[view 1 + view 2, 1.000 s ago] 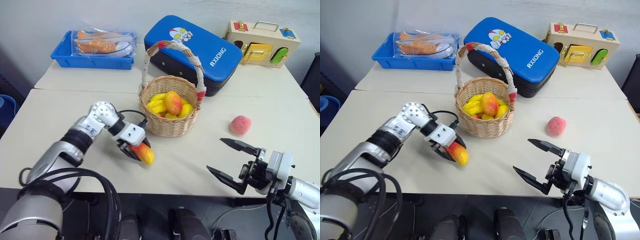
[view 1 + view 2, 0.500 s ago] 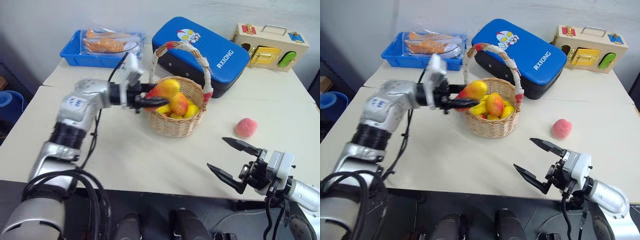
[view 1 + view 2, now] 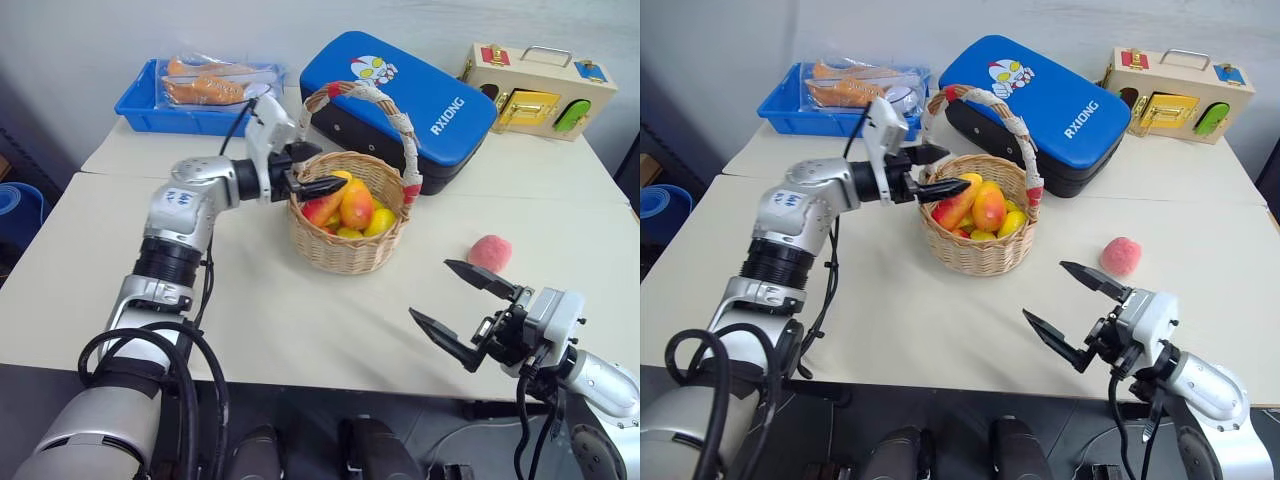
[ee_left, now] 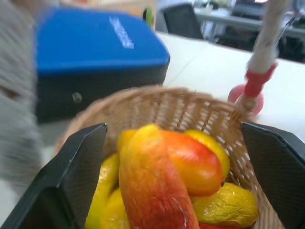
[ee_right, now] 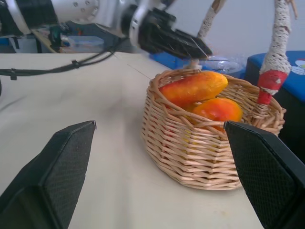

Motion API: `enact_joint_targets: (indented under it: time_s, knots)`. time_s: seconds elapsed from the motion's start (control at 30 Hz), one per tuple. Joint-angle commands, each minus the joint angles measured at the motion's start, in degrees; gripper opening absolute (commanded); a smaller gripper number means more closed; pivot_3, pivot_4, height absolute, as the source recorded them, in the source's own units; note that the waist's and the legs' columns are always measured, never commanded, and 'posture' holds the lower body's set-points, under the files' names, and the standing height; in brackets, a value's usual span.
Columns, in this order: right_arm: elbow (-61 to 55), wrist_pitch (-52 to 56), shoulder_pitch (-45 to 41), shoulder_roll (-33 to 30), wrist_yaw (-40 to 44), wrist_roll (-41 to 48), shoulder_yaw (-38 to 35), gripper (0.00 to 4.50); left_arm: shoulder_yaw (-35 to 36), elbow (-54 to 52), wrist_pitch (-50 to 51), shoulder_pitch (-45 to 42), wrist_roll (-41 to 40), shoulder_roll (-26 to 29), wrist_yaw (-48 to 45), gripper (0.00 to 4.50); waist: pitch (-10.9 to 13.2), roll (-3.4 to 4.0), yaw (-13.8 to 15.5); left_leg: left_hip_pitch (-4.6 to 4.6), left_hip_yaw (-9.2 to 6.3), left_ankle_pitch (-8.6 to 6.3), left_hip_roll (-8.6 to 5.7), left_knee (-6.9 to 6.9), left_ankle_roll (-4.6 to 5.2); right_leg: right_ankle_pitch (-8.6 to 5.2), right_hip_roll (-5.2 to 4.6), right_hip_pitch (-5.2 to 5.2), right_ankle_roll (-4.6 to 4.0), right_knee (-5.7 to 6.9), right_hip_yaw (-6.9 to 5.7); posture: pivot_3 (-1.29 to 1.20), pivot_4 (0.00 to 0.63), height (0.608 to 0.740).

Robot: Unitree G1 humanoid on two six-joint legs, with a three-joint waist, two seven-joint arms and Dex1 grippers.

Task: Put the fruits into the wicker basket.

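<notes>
Two pale tables are standing pushed together, a seam running between them. Wicker basket is sitting mid-surface on the near table, just before the seam. Pink peach is lying toward the right edge. On the far table: blue tray at the left corner, blue case centrally, wooden box at the far right.

Blue tray; blue case; wooden box
</notes>
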Motion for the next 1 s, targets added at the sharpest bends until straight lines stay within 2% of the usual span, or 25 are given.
enact_joint_targets:
  time_s: [0.03,0.1,0.2,0.3,0.43,0.53,0.6,0.73,0.9,1.0]
  knots:
    - [2.2,-3.73,3.36,1.58,-1.19,0.2,-7.64,4.5,4.21,-5.44,-8.49,4.1,-1.73,4.42,-9.4,4.48,0.0,0.0,0.0,0.02,0.0,0.0,0.0,0.0,0.0,0.0,-0.01,0.01,0.0,0.0,0.0,0.0,0.15,0.74]
    - [7.58,-7.2,9.89,3.36,0.83,0.8,-15.08,4.5,7.85,-9.47,-13.32,12.34,-4.73,12.1,-22.47,4.48,-0.03,0.05,-0.11,0.03,0.03,0.0,-0.01,-0.01,-0.01,0.0,0.01,0.01,0.0,0.01,0.0,0.0,0.15,0.74]
    - [14.88,-11.93,13.53,5.68,1.96,0.78,-20.55,4.5,9.73,-11.77,-17.48,22.71,-3.58,19.86,-28.61,4.48,-0.04,0.08,-0.42,0.29,0.21,-0.11,0.02,-0.27,-0.18,-0.08,0.13,0.06,-0.13,-0.05,0.06,0.0,0.15,0.74]
    - [20.23,-15.31,13.88,6.59,2.26,-0.47,-22.44,4.5,12.51,-15.11,-15.69,28.99,-5.56,22.05,-28.07,4.48,-0.01,0.13,-0.7,0.29,0.23,-0.14,0.26,-0.18,-0.13,-0.15,0.13,0.17,-0.29,-0.19,0.07,0.0,0.15,0.74]
    - [23.74,-15.93,11.63,5.74,1.79,-1.33,-21.32,4.5,15.48,-23.3,-13.04,35.43,-9.1,21.5,-26.24,4.48,-0.01,0.13,-0.97,0.53,-0.08,-0.26,-0.01,-0.2,0.39,-0.03,-0.27,0.64,-0.27,-0.25,-0.13,0.0,0.15,0.74]
    - [24.79,-10.51,5.15,1.23,1.35,-1.38,-18.39,4.5,15.72,-28.81,-11.29,37.53,-10.31,20.23,-23.92,4.48,-0.01,0.17,-1.35,0.65,-0.11,-0.3,-0.09,-0.25,0.46,-0.03,-0.44,0.82,-0.27,-0.29,-0.18,0.0,0.15,0.74]
    - [27.09,-3.86,-2.48,-3.29,-0.41,-1.46,-16.2,4.5,15.39,-30.15,-10.57,37.47,-9.95,19.62,-22.52,4.48,0.03,0.27,-1.92,0.74,-0.06,-0.29,-0.13,-0.26,0.48,-0.02,-0.47,0.88,-0.25,-0.28,-0.13,0.0,0.15,0.74]
    - [37.75,10.48,-23.86,-11.13,-2.83,-3.48,-8.61,4.5,14.67,-31.67,-9.31,36.83,-9.99,18.89,-20.97,4.48,0.14,0.47,-2.97,0.94,-0.02,-0.24,-0.13,-0.41,0.43,-0.02,-0.4,0.91,-0.25,-0.25,-0.09,0.0,0.15,0.74]
    - [50.32,27.12,-44.01,-13.57,-2.14,-6.43,1.16,4.5,14.16,-34.05,-7.99,36.89,-10.22,18.3,-19.75,4.48,0.15,0.49,-2.73,0.93,-0.15,0.18,-0.05,-0.81,-0.17,-0.03,-0.2,0.71,-0.26,-0.27,-0.1,0.0,0.15,0.74]
    - [55.43,32.73,-49.36,-13.43,-1.09,-8.84,5.45,4.5,14.12,-35.8,-7.34,37.56,-10.44,18.17,-19.03,4.48,0.15,0.5,-2.52,0.42,-0.2,0.19,-0.06,-0.84,-0.17,-0.03,-0.2,0.23,-0.25,-0.27,-0.1,0.0,0.15,0.74]
